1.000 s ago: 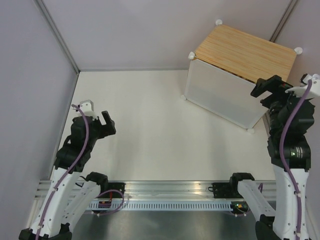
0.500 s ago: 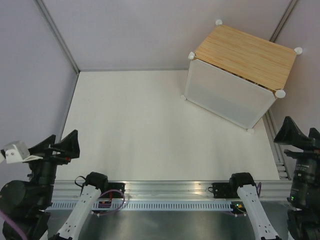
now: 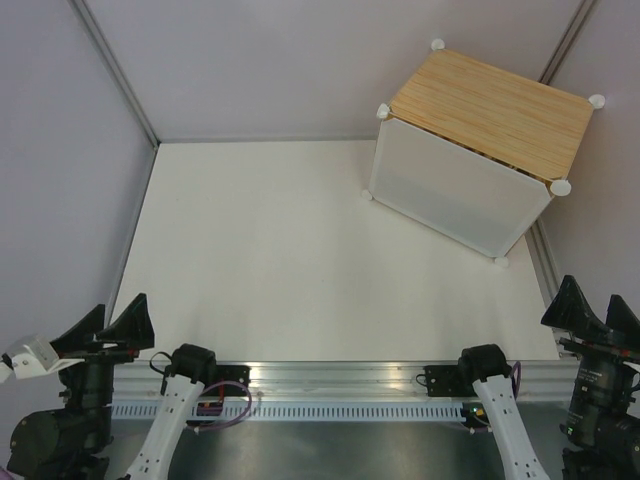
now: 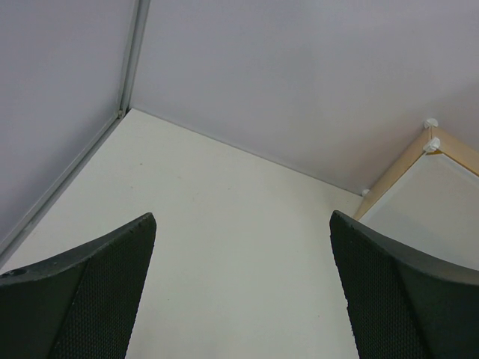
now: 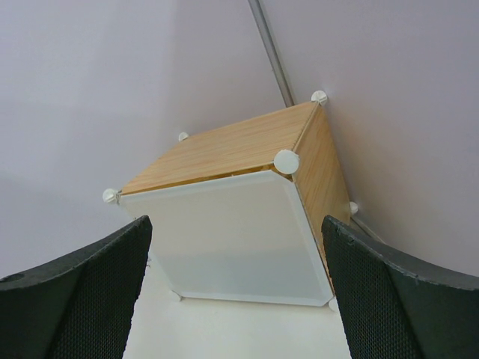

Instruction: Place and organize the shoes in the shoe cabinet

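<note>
The shoe cabinet [image 3: 480,140] stands at the far right of the table, its frosted white door panel shut and its wood-grain top up. It also shows in the right wrist view [image 5: 232,224] and at the right edge of the left wrist view [image 4: 426,194]. No shoes are in view. My left gripper [image 3: 105,325] is open and empty at the near left corner, pulled back over the table's front edge. My right gripper [image 3: 595,308] is open and empty at the near right corner, facing the cabinet from a distance.
Grey walls enclose the white table [image 3: 300,230] on the left, far and right sides. A metal rail [image 3: 340,385] with the arm bases runs along the near edge.
Both arms have drawn back from over the table to the near corners. The right gripper left the cabinet's right front corner. The cabinet has not moved.
</note>
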Controlling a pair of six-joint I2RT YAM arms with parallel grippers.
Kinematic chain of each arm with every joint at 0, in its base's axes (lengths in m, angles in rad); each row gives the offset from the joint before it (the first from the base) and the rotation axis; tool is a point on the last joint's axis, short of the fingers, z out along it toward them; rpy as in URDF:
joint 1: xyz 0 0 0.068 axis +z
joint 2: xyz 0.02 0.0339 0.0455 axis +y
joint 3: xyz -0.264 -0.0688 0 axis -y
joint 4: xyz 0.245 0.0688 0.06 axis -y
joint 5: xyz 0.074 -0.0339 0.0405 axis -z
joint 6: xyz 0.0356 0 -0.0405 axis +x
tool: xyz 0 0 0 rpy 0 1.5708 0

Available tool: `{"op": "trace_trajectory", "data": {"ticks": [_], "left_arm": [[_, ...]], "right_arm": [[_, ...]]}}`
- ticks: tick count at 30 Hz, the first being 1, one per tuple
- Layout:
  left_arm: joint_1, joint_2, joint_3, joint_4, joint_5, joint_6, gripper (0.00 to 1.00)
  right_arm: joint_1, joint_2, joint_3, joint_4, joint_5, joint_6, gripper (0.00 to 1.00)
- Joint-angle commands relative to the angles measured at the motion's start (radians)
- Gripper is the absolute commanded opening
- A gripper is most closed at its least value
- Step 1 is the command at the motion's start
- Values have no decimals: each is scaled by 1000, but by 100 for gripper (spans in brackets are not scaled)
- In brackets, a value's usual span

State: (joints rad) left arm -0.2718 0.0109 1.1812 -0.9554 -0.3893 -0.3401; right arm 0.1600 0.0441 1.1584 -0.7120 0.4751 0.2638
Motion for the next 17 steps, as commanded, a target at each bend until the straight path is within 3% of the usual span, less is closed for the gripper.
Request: {"op": "trace_trajectory", "data": {"ticks": [1,17], "left_arm": [[-4,-51,-26,-13,3,-3,100],[-4,-37,-84,12,-13,-39,100]], "right_arm": [[6,-38,-25,17,-12,-34,98],[4,-39,-34,-6,-15,-40,98]]}}
